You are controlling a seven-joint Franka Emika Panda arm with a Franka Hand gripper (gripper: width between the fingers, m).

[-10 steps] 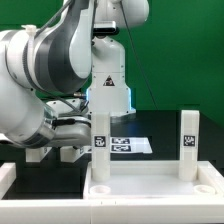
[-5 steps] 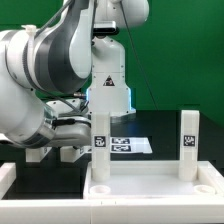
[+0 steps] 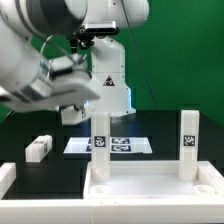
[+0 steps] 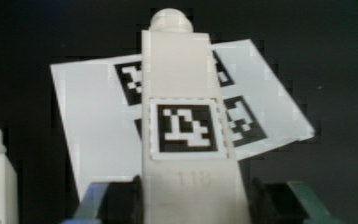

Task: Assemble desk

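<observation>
The desk looks roughly half built: the wide flat white plastic panel (image 3: 150,180) bears two upright white tagged block legs, one mounted leg (image 3: 100,140) nearer the fingers (image 4: 297,200) and the other mounted leg (image 3: 188,140) farther off. A third tagged white block leg (image 4: 181,100) sits clamped between the fingers of the gripper (image 4: 197,205), held above the marker board (image 4: 78,90). A fourth leg (image 3: 38,148) lies loose on the black table (image 3: 60,168), below the fingers and well apart, so two legs are left to seat, and the nearer mounted leg probably crowds the way to the free sockets.

Four legs (image 3: 188,140), one desk panel (image 3: 150,186), one marker board (image 3: 78,146).
</observation>
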